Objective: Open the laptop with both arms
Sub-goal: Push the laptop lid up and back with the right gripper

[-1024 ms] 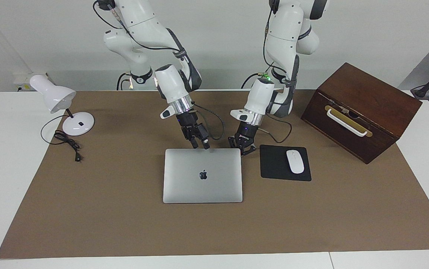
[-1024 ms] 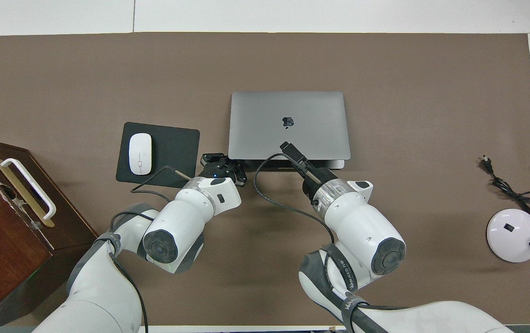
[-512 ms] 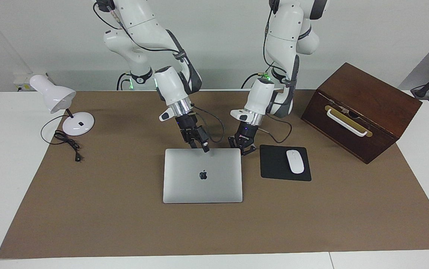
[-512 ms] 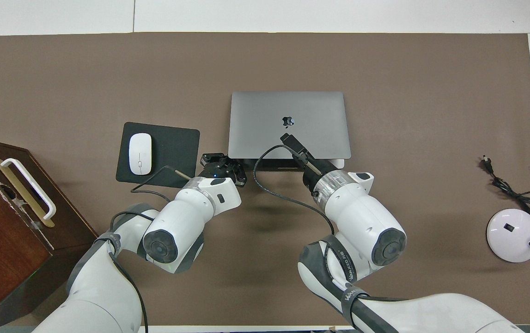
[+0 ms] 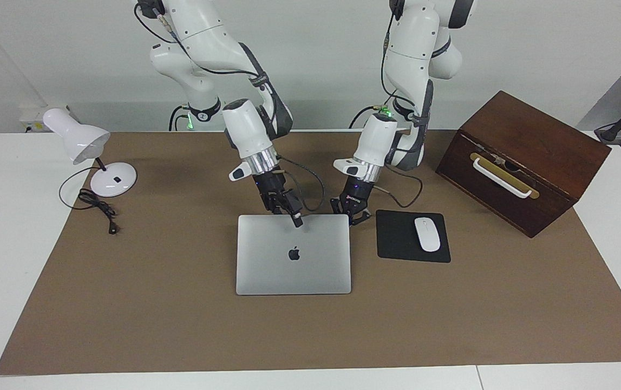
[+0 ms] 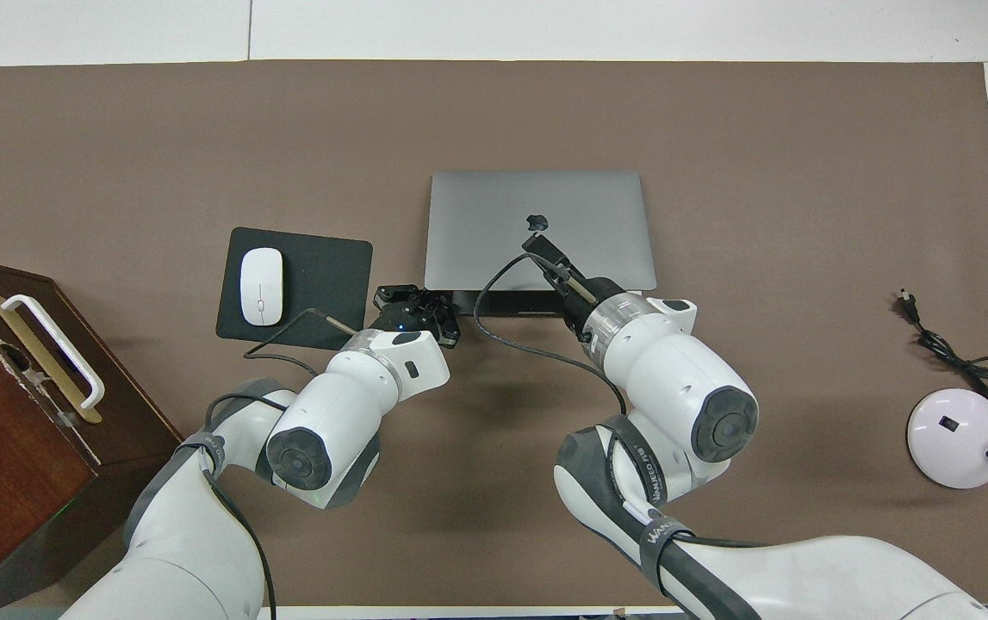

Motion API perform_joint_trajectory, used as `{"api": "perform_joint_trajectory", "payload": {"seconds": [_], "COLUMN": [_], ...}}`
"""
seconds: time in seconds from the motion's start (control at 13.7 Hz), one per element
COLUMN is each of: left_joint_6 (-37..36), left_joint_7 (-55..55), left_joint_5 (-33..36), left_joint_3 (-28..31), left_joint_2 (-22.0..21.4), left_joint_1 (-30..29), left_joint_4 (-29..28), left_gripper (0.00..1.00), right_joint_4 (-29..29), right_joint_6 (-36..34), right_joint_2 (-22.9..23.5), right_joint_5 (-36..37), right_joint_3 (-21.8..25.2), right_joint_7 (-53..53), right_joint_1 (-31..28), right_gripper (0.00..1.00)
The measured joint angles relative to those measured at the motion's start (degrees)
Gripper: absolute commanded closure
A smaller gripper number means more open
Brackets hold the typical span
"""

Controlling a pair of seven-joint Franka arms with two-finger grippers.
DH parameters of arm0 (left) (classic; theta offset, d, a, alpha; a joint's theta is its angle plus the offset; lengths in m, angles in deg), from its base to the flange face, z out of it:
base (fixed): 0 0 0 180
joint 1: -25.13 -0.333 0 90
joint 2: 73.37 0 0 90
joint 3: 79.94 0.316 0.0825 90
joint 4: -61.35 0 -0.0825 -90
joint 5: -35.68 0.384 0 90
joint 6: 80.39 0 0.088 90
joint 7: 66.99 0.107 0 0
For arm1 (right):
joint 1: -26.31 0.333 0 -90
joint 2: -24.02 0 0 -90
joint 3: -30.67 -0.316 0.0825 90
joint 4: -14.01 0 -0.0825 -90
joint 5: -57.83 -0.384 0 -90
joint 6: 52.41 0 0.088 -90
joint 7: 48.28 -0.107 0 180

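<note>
The silver-grey laptop [image 5: 294,265] lies mid-table with the apple logo up. Its lid edge nearest the robots is raised a little, and a dark strip of the base [image 6: 502,302] shows under it in the overhead view. My right gripper [image 5: 295,218] is at the middle of that raised edge and open; it also shows in the overhead view [image 6: 545,255]. My left gripper [image 5: 351,213] is low at the laptop's corner nearest the mouse pad, fingers spread, and shows in the overhead view [image 6: 418,306]. I cannot tell whether it touches the laptop.
A black mouse pad [image 5: 397,244] with a white mouse [image 5: 427,234] lies beside the laptop toward the left arm's end. A brown wooden box [image 5: 521,160] stands at that end. A white desk lamp [image 5: 91,157] and its cord [image 5: 96,208] are at the right arm's end.
My right gripper has moved over the lid away from the robots, and the lid's near edge has risen with it, baring more of the base. The left arm has not moved.
</note>
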Motion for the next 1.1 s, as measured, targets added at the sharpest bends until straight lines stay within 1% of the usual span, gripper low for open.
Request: {"api": "perform_joint_trajectory", "payload": {"seconds": [0.37,0.59,0.88,1.1], "left_joint_6": [0.0,0.0,0.0,0.0], "left_joint_7": [0.1,0.2,0.2,0.2], "left_joint_5": [0.0,0.4,0.5,0.6], "left_joint_3": [0.0,0.0,0.1,0.1], "left_joint_2": [0.0,0.0,0.0,0.0], "left_joint_1": [0.0,0.0,0.0,0.0], "left_joint_4": [0.0,0.0,0.0,0.0], "left_gripper": [1.00,1.00,1.00,1.00], "right_joint_4": [-9.4,-14.6,-18.2,-21.0], "right_joint_6": [-16.7,-23.8,-26.7,-27.6], "right_joint_2": [-1.5,-1.9,-1.7,-0.4], "right_joint_5": [0.0,0.0,0.0,0.0], "right_joint_3": [2.3,4.1,6.3,7.6], "right_joint_7": [0.0,0.6,4.9,7.6], "right_joint_1": [0.0,0.0,0.0,0.0], "right_gripper": [0.02,0.02,0.02,0.02]}}
